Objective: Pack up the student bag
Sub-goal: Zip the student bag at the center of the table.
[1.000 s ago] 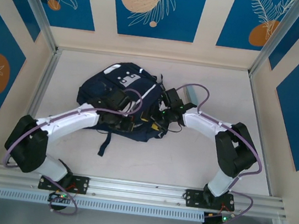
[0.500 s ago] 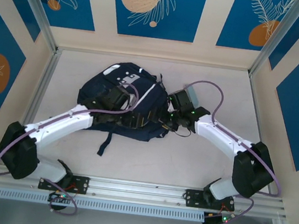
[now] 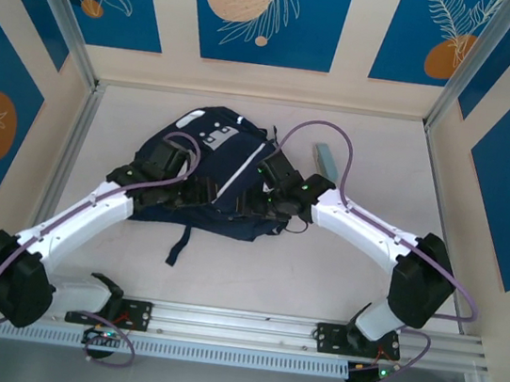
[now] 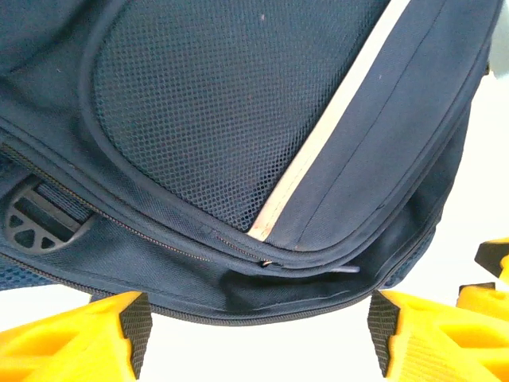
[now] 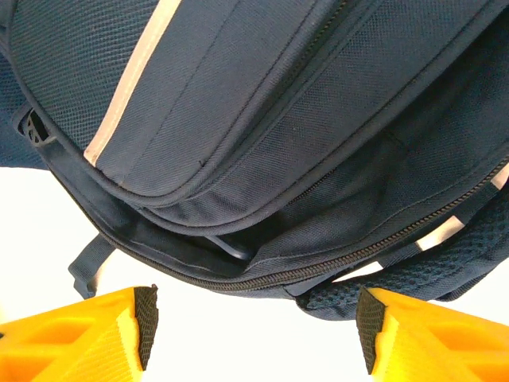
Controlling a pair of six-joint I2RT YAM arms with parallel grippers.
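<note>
Left tool point(image 4: 258, 322) and right tool point(image 5: 254, 318) gape empty beside the bag point(image 3: 231, 159) zip point(image 5: 374, 249), probably to open it.

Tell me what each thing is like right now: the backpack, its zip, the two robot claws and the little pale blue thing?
student bag: lying on the table, not held.
zip: shut along the stretch in view.
left gripper: open, at the bag's edge, holding nothing.
right gripper: open, at the bag's edge, holding nothing.
pale blue thing: lying on the table beside the bag, untouched.
</note>
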